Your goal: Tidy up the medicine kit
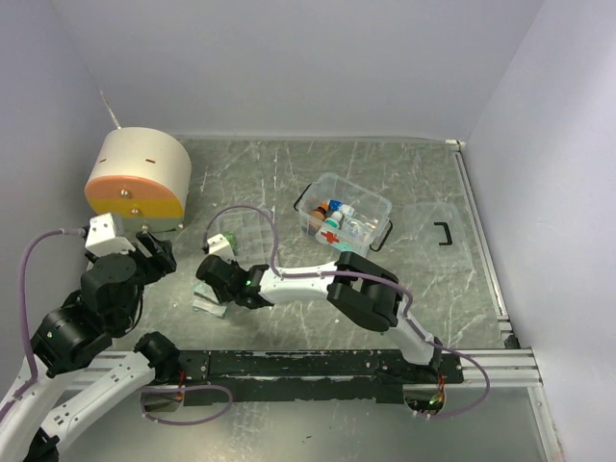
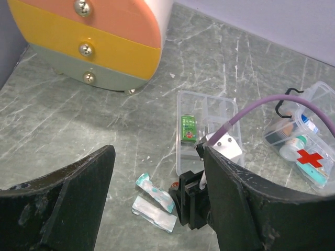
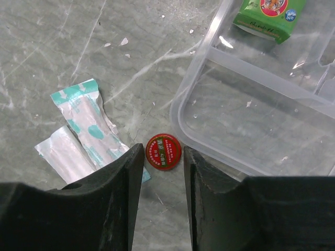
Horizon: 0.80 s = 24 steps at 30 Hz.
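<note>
A small round red balm tin [image 3: 163,151] lies on the table just off the corner of a clear compartment tray [image 3: 261,112]. My right gripper [image 3: 163,157] is open, low over the table, one jaw on each side of the tin without touching it. Two sealed teal-and-white packets [image 3: 86,123] lie just left of it. A green box [image 3: 266,14] sits in the tray. My left gripper [image 2: 158,152] is open and empty, held above the packets [image 2: 153,204] and looking down at the right gripper [image 2: 191,201]. The tin [image 2: 175,184] peeks out beside it.
A clear kit box [image 1: 344,219] with bottles and a red cross stands at mid right, its lid [image 1: 438,231] lying further right. A round drawer unit [image 1: 140,178] in pink, yellow and green stands at the back left. The right arm [image 1: 318,279] stretches across the table's middle.
</note>
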### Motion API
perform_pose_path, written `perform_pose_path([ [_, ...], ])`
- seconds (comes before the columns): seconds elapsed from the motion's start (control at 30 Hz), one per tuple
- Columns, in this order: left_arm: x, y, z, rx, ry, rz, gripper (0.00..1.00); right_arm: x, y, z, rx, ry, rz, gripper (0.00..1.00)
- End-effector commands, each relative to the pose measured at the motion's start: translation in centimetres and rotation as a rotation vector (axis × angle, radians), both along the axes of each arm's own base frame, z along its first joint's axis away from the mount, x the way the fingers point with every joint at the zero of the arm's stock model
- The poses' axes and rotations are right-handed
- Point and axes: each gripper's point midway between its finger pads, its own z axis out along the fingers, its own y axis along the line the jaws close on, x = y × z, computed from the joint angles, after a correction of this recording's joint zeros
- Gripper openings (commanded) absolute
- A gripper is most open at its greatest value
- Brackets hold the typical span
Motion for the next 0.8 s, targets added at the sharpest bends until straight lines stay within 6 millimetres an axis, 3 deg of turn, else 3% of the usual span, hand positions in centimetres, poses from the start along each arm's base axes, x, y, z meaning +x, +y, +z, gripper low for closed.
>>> perform_pose_path([
  [0.0, -0.15, 1.72, -0.38, 0.012, 0.014, 0.106, 0.8, -0.03, -2.7, -3.18, -0.168, -0.033, 0.006, 0.36],
  [0.3, 0.15, 1.38, -0.49, 0.015, 0.024, 0.102, 0.8, -0.66, -2.65, -3.37, -0.137, -0.012, 0.016, 0.29],
  [0.57, 0.33, 1.13, -0.61, 0.026, 0.028, 0.091, 0.81, -0.45, -1.79, -3.74, -0.136, -0.008, 0.017, 0.36],
  [0.77, 0.34, 1.25, -0.74, 0.032, 0.036, 0.101, 0.81, -0.39, -2.57, -3.11, -0.157, -0.027, 0.006, 0.2],
])
